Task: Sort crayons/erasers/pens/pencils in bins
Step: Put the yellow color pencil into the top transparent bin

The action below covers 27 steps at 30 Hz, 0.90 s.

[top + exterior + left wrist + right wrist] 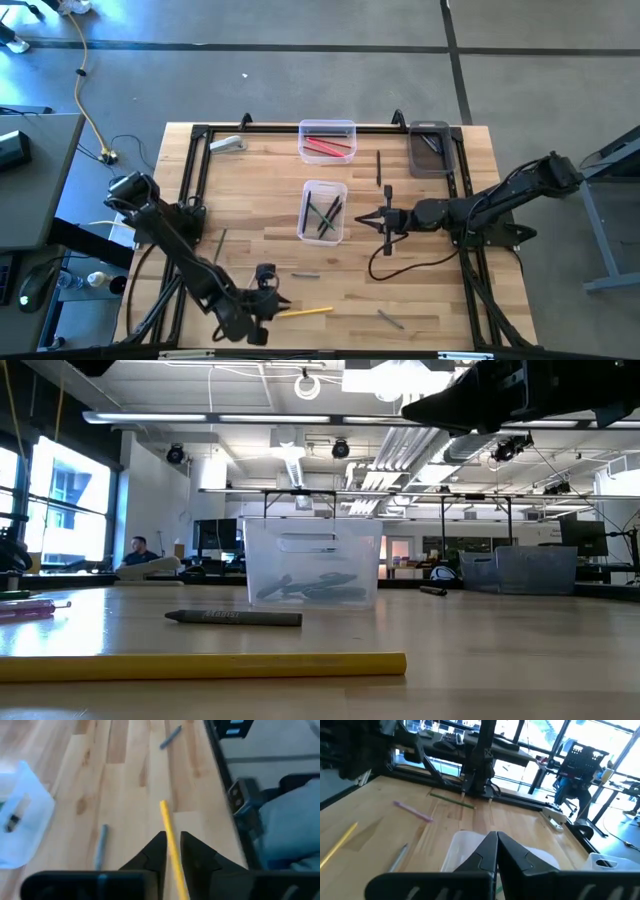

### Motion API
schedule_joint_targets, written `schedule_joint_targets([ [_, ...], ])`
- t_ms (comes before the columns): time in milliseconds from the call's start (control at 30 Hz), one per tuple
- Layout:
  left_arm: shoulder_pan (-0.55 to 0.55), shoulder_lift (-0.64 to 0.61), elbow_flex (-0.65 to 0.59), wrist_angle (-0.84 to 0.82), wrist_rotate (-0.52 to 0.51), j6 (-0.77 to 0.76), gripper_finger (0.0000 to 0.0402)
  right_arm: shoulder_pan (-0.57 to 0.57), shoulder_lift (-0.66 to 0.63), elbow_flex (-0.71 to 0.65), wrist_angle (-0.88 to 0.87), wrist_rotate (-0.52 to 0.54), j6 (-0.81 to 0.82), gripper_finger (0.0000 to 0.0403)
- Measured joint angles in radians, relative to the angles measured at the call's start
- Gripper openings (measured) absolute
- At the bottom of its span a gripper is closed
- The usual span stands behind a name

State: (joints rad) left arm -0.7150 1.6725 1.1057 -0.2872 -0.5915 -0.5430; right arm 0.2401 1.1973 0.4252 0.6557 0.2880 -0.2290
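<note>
A yellow pencil (308, 312) lies near the table's near edge, and it also shows in the low view (200, 663). My left gripper (266, 300) is at the pencil's left end, nearly shut above it (172, 845). My right gripper (374, 220) is shut and empty just right of the middle clear bin (323, 188), which holds several dark pens; its fingertips (496, 840) stop short of the bin's rim. A second clear bin (327, 128) at the far edge holds red crayons. A smoky dark grey bin (430, 150) stands at the far right. My left gripper holds nothing between its two fingers. The pencil lies on the table below the fingers, its far end (163, 804) pointing toward the table's right. In the low view the pencil lies level along the tabletop.
Loose on the table are a grey crayon (305, 273), another grey one (390, 318), a dark pen (379, 167), a green pencil (452, 800) and a pink crayon (412, 810). A white object (228, 144) lies at the far left. A black frame (190, 180) borders the table.
</note>
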Motion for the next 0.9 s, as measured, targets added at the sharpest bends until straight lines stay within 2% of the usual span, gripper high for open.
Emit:
schedule_joint_targets([
  [100,-0.003,0.043,0.034,-0.005,0.012,-0.055,0.0067,0.001,0.000,0.000,-0.003,-0.001,0.011,0.0000],
  [400,0.002,0.155,0.059,-0.008,0.132,-0.153,0.0122,0.001,0.000,0.000,-0.008,-0.001,0.012,0.0000],
  [900,-0.025,0.237,0.057,-0.133,0.202,-0.341,0.0131,0.001,0.000,0.000,-0.006,-0.003,0.012,0.0000],
])
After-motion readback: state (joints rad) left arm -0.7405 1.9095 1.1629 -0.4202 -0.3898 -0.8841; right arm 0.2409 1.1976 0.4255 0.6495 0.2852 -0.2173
